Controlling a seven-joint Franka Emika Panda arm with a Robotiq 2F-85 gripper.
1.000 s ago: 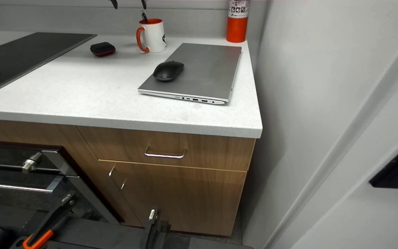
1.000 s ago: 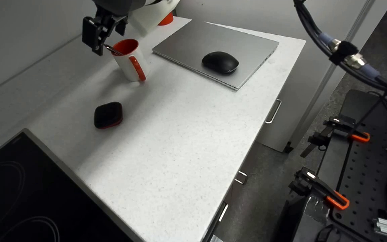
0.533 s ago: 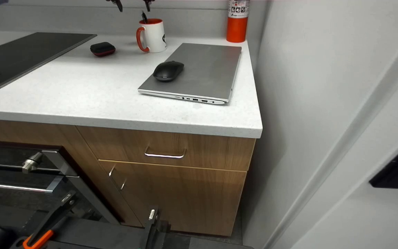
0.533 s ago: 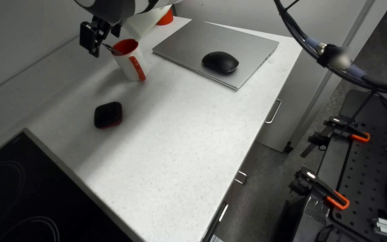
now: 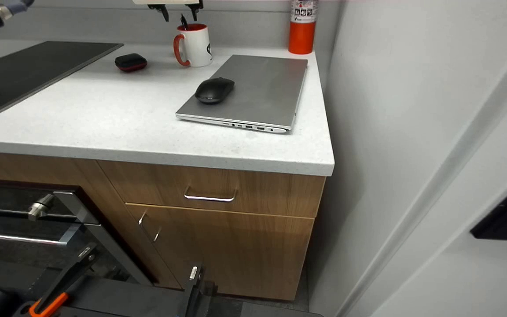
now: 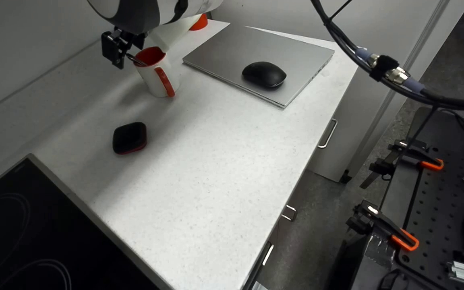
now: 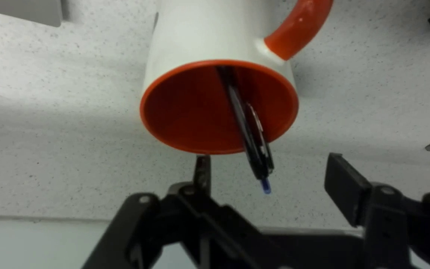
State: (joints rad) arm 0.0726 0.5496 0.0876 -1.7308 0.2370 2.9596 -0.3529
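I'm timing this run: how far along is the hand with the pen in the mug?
Looks done: the hand is close to the mug, jaws apart. In progress, it seems: alignment; the wrist view shows the pen with its end between the jaws, a gap on each side. Left, probably: the grip itself, as the pen leans ungripped in the mug.

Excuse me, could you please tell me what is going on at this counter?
A robot arm has its open hand near a red-and-white mug with a pen leaning inside. In the wrist view, the pen's end shows between the spread fingers, but nothing is gripped. A black case and a closed laptop with a mouse on it rest on the counter.
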